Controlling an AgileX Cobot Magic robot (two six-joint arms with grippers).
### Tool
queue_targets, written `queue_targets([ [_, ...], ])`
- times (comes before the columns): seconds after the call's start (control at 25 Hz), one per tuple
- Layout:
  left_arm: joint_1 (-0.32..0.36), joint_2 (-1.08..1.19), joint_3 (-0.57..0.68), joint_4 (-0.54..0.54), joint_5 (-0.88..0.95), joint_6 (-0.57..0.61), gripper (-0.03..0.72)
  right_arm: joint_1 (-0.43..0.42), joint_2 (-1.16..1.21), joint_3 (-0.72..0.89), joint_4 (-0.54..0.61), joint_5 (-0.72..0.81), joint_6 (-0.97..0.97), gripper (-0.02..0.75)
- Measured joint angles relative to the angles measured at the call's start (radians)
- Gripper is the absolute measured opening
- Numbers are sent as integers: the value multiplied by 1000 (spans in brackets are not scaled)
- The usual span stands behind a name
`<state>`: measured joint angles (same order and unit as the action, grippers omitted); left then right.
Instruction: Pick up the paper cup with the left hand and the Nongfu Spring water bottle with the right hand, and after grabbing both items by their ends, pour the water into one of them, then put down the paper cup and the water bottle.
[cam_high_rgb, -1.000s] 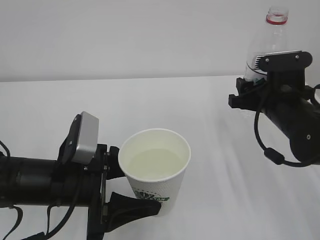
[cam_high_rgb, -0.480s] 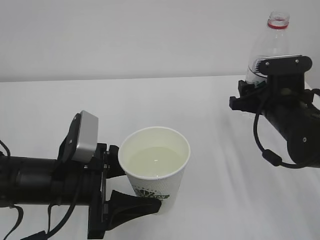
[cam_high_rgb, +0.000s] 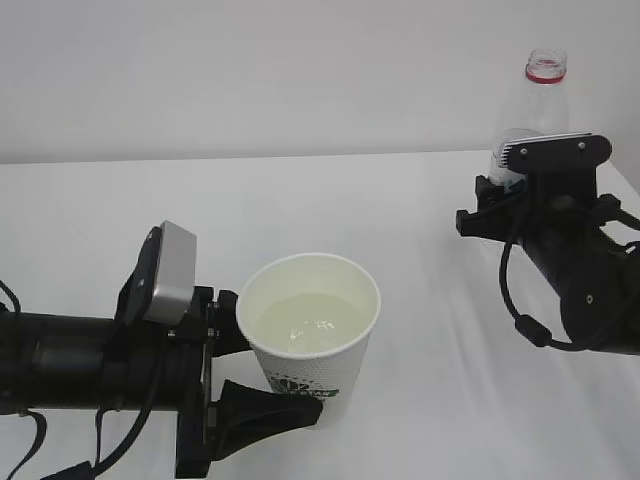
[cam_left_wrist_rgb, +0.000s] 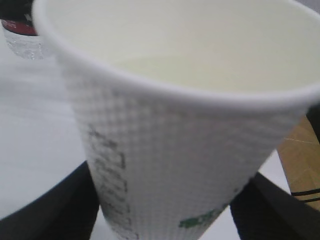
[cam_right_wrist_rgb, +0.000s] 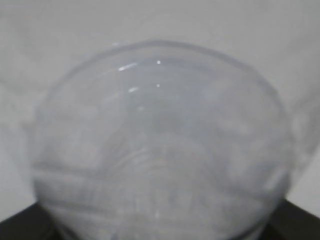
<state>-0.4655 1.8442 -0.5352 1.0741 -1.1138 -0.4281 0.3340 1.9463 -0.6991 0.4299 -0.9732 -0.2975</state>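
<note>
Nearest the camera, beside my left arm: a filled paper cup (cam_high_rgb: 310, 335), gripped low.

My left hand (cam_high_rgb: 255, 385) pinches the cup near its base, one finger (cam_high_rgb: 265, 418) under the green logo, keeping it upright so the water (cam_high_rgb: 310, 326) inside stays level. Behind the cup lies the white table (cam_high_rgb: 330, 205). Right of the cup and farther back, my right hand (cam_high_rgb: 495, 205) clamps the Nongfu Spring water bottle (cam_high_rgb: 535, 115) around its lower end, neck up, mouth uncapped, so nothing drips. Judging from this, pouring looks done; setting both down remains.
</note>
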Motion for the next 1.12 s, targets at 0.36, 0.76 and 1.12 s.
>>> queue_targets([
  [0.36,0,0,0,-11,0,0,554,0,59,-6,0,-8,17,491],
  [0.76,0,0,0,-24,0,0,554,0,68,-45,0,3,39,491],
  [1.12,0,0,0,-26,1,0,554,0,113,-80,-10,12,64,491],
])
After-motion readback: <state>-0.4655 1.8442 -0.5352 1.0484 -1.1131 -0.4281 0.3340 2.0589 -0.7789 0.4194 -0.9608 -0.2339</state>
